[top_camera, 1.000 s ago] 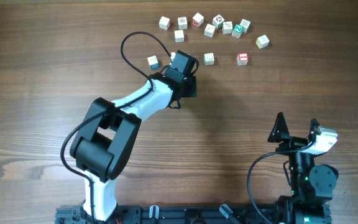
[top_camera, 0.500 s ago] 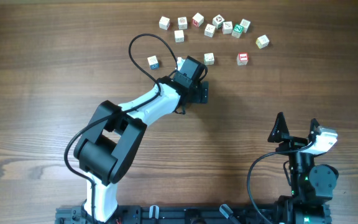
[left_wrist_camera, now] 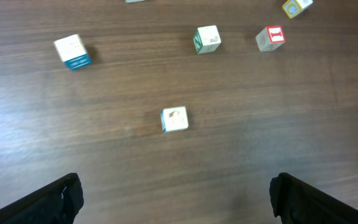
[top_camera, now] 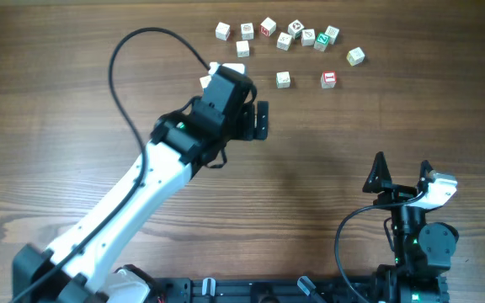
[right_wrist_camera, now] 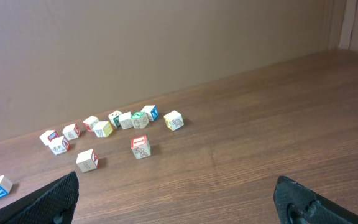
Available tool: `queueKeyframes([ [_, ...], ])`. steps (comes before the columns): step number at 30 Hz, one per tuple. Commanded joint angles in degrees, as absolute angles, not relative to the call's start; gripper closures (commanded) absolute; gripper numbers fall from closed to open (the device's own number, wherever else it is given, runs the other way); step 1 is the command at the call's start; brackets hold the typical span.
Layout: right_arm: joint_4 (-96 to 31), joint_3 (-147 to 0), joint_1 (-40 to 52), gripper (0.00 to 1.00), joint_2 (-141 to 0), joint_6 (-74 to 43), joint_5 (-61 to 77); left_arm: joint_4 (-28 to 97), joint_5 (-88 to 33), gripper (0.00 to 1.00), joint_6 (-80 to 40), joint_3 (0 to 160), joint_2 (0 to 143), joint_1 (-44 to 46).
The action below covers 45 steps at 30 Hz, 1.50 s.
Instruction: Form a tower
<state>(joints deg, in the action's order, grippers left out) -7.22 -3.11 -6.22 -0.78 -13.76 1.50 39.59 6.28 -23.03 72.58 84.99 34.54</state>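
- Two grippers are in view, and both are released. The left gripper (left_wrist_camera: 176,190) has its jaws spread wide with nothing between them. The right gripper (right_wrist_camera: 176,186) stands equally wide and empty.
- The left gripper hangs over the table (top_camera: 411,109) at the upper centre of the overhead view. The right gripper sits at the lower right of that view, well apart from every cube.
- Stacking is not yet done: every cube that can be made out sits singly on the wood, none on top of another.
- One lone cube (left_wrist_camera: 174,119) lies at the centre of the left wrist view, ahead of the open jaws and apart from both fingers. It is pale, with a printed top face.
- A blue-marked cube (left_wrist_camera: 73,51) sits at the upper left of that view, well apart from the lone cube.
- A green-marked cube (left_wrist_camera: 206,38) and a red-marked cube (left_wrist_camera: 270,37) sit near each other at the upper right, not touching.
- A loose cluster of cubes (top_camera: 295,34) spreads along the top of the overhead view. Whether any of them touch cannot be told.
- A black cable (top_camera: 120,59) loops from the left arm at the upper left.
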Motion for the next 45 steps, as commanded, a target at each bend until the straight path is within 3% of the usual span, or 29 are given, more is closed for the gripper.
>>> queueKeyframes([
  [1,-7.09,-3.40,-6.46,0.00,-0.43,-13.61,2.26,43.88,10.87,0.00,-22.33,72.60,80.12,34.35],
  [12,-7.09,-3.40,-6.46,0.00,-0.43,-13.58,2.26,46.19,11.22,0.00,-22.35,72.60,79.35,31.24],
  [20,-7.09,-3.40,-6.46,0.00,-0.43,-13.61,2.26,52.45,11.05,0.00,-27.24,72.60,74.54,19.29],
  [27,-6.92,-3.40,-6.44,0.00,-0.43,-14.24,2.28,74.37,11.81,0.00,-27.94,72.60,63.99,2.61],
  [28,-6.90,-3.40,-6.46,0.00,-0.43,-16.16,2.31,76.16,11.51,0.00,-27.92,72.60,61.84,-0.03],
  [32,-6.63,-3.40,-6.46,0.00,-0.43,-55.86,15.05,77.97,11.66,0.00,-27.88,72.60,52.31,-6.79],
  [35,-6.39,-3.40,-6.44,0.00,-0.54,-61.60,18.46,78.94,11.64,0.00,-27.88,72.60,48.42,-7.35],
  [40,-7.35,-7.03,-6.39,0.00,-7.49,-47.92,28.42,79.35,11.64,0.00,-27.88,72.60,47.64,-7.35],
  [42,-7.40,-13.76,-6.39,0.01,-16.88,-40.99,28.40,79.35,11.64,0.00,-27.88,72.60,47.64,-7.35],
  [45,-17.23,-28.93,-6.28,0.01,-35.57,-29.69,28.34,79.33,11.64,0.00,-27.88,72.60,47.64,-7.35],
])
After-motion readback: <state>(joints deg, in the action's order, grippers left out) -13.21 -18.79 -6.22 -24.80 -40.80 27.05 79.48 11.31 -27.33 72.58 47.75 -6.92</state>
